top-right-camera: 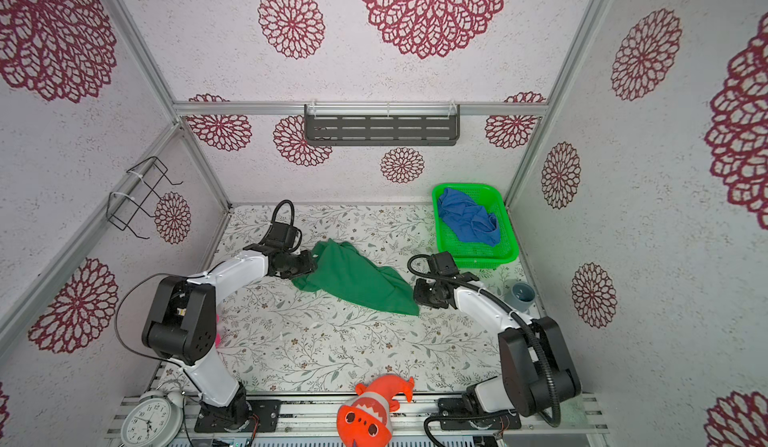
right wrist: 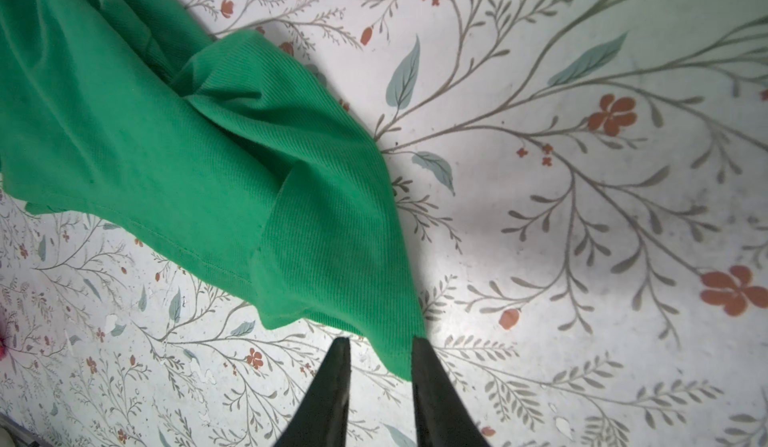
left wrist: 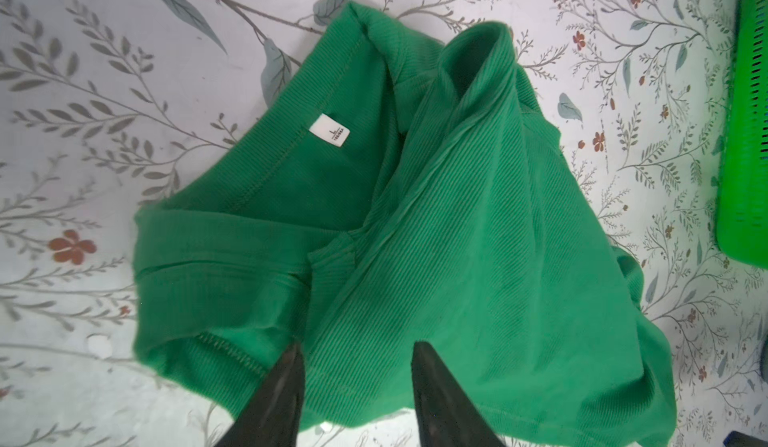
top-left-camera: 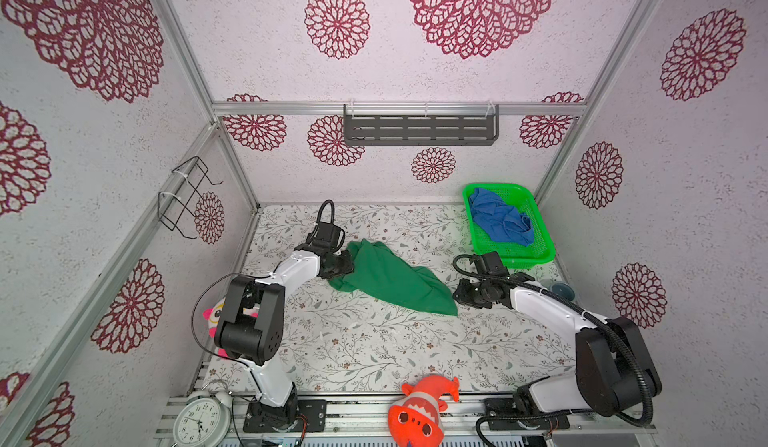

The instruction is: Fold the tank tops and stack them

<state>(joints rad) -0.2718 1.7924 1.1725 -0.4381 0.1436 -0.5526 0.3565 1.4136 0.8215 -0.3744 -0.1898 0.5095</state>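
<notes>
on the table (top-left-camera: 353,341) in both top views i see the green tank top (top-left-camera: 390,282) lying between the two arms; the blue tank top (top-left-camera: 496,220) sits crumpled in the basket (top-left-camera: 524,260). left wrist: left gripper (left wrist: 357,347) jaws apart over bunched green cloth. right wrist: right gripper (right wrist: 380,341) jaws apart, a corner between them.

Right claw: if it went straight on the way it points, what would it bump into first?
The green tank top: its corner lies at the tips of the right claw, though depth is unclear.
</notes>
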